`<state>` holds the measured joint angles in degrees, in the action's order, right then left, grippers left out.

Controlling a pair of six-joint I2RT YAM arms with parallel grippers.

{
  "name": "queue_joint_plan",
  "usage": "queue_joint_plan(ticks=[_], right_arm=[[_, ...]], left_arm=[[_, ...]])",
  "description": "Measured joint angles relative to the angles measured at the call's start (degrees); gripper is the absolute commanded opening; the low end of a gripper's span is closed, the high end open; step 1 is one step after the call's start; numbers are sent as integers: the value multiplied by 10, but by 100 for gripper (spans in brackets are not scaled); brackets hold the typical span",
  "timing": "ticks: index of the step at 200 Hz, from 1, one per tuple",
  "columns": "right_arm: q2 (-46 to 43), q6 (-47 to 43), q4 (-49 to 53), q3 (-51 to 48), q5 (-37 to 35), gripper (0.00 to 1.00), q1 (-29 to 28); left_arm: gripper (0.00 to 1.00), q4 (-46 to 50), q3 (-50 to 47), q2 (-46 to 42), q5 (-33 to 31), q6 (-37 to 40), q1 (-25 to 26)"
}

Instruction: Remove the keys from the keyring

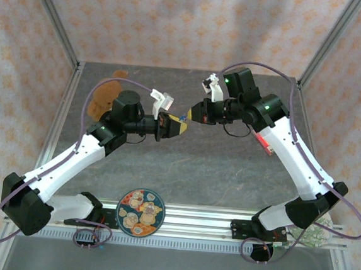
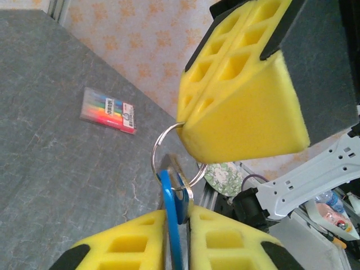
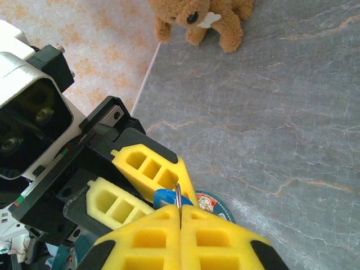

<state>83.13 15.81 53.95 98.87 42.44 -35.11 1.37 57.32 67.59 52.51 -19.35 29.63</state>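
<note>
Teddy bear (image 1: 104,98) sits at the far left of the grey table (image 1: 227,177), well apart from your grippers. At the near edge, left of centre, lies the round patterned plate (image 1: 140,212). Above the middle of the table your two arms meet in the air. Your left gripper (image 1: 180,128) is closing on a blue tag (image 2: 171,225), with its yellow pads (image 2: 225,242) not yet pressing both flat sides. The tag hangs on the keyring (image 2: 153,153). A sliver of pale metal, the key (image 2: 188,194), shows just behind the tag on the same ring, too hidden for you to make out its shape. Your right gripper (image 1: 194,113) is clenched on the opposite side of the ring, the wire pinched edge-on between its pads. Right of it, a pack of coloured markers (image 2: 108,110) lies flat on the table.
</note>
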Motion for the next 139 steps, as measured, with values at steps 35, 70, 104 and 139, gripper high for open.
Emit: queue_joint_plan(ticks=[35, 70, 104, 139], right_arm=[[0, 0, 0, -3, 0, 0, 0], [0, 0, 0, -5, 0, 0, -1], [-1, 0, -9, -20, 0, 0, -3], [-1, 0, -17, -24, 3, 0, -3]], left_arm=[[5, 21, 0, -7, -7, 11, 0], [1, 36, 0, -16, -11, 22, -2], [5, 68, 6, -19, -22, 38, -2], [10, 90, 15, -19, -24, 49, -2]])
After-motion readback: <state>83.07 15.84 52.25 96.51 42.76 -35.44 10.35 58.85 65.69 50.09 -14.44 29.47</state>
